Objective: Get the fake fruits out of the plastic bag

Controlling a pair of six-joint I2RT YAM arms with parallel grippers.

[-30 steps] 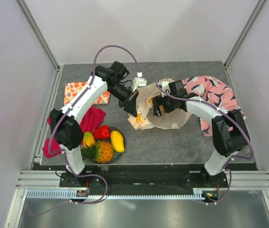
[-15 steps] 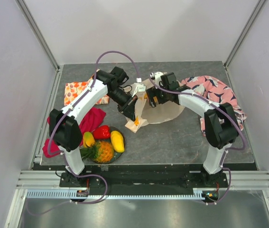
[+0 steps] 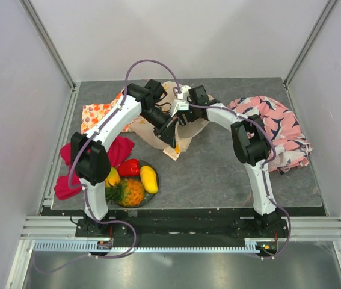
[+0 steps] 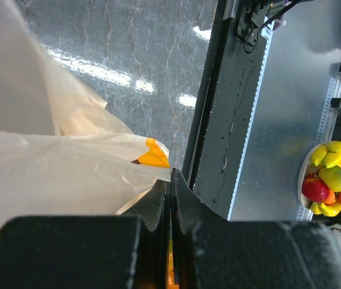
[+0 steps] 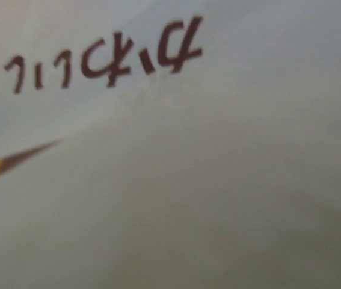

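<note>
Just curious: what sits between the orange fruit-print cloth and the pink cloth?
The plastic bag, pinched by the left gripper, seen from the top camera.

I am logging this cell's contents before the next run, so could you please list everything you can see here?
plastic bag: one, cream-beige with yellow print, centre of the table towards the far side.
fake fruits: four seen, a pineapple, a red pepper and two yellow-orange pieces, on the plate.
dark plate: one, near left.
printed cloth: one, orange and white, far left.
red cloth: one, magenta-red, left, beside the plate.
pink cloth: one, pink with dark marks, far right.
table: one, dark grey.
fruit dish: one, mostly yellow, off the table, left wrist view only.
left gripper: shut on the plastic bag.
right gripper: at the bag, fingers hidden.
</note>
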